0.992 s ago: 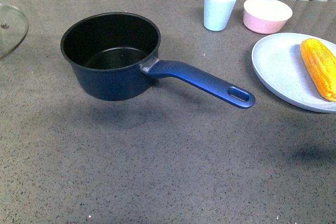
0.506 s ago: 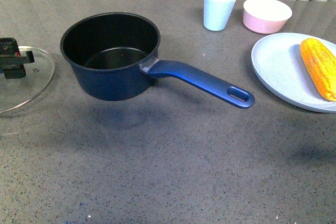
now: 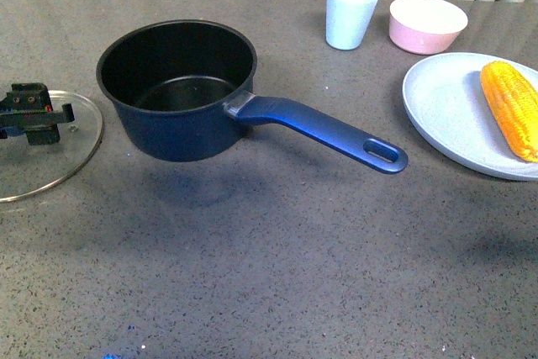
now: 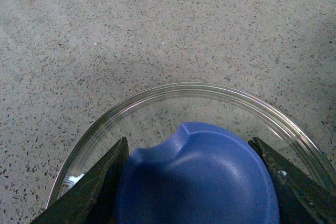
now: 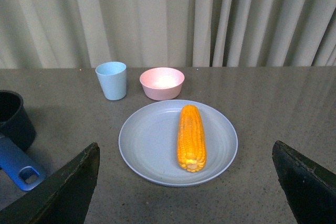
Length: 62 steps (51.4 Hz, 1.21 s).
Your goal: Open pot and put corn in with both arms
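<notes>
The navy pot (image 3: pixel 178 90) stands uncovered at the table's middle left, its black inside bare and its long blue handle (image 3: pixel 328 132) pointing front right. Left of it, my left gripper (image 3: pixel 32 113) is shut on the blue knob (image 4: pixel 197 177) of the glass pot lid (image 3: pixel 52 166), which is at the left edge of the front view. The corn (image 3: pixel 511 108) lies on a pale blue plate (image 3: pixel 450 111) at the right. My right gripper (image 5: pixel 191 182) is open, wide apart, back from the corn (image 5: pixel 191 137) on the plate (image 5: pixel 149 142); the pot's handle end (image 5: pixel 21 171) shows beside it.
A light blue cup (image 3: pixel 350 13) and a pink bowl (image 3: pixel 427 24) stand at the back, behind the plate. A pale curtain hangs beyond the table's far edge. The grey speckled tabletop (image 3: pixel 277 258) spreads in front of the pot.
The lid, held by my left gripper, has come in from the left edge and moved right toward the pot. Pot, corn and plate have stayed put.
</notes>
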Available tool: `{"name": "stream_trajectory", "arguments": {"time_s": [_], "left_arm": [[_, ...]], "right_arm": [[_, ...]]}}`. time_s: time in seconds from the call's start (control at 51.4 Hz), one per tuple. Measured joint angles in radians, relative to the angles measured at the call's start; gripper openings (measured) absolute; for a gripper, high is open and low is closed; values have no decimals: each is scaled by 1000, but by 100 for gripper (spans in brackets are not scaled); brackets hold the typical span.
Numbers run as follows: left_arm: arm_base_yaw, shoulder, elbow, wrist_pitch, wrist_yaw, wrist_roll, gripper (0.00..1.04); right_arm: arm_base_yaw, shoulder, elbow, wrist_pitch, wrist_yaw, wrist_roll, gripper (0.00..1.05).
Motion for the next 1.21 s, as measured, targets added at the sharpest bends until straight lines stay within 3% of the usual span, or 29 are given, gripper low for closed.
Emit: {"name": "stream_trajectory", "arguments": {"time_s": [0.136, 0.331, 0.662, 0.895, 1.07, 1.206], "left_arm": [[-8, 3, -4, 4, -3, -10, 61], [-29, -16, -55, 5, 17, -39, 98], [-36, -254, -191, -15, 45, -63, 96], [0, -462, -265, -119, 100, -115, 96], [15, -515, -275, -111, 106, -118, 96], [17, -462, -359, 129, 175, -37, 73]], "right_arm": [[0, 0, 0, 0, 0, 0, 96], [0, 0, 0, 0, 0, 0, 96], [0, 0, 0, 0, 0, 0, 96], [0, 0, 0, 0, 0, 0, 96], [0, 0, 0, 0, 0, 0, 96], [0, 0, 0, 0, 0, 0, 96]]}}
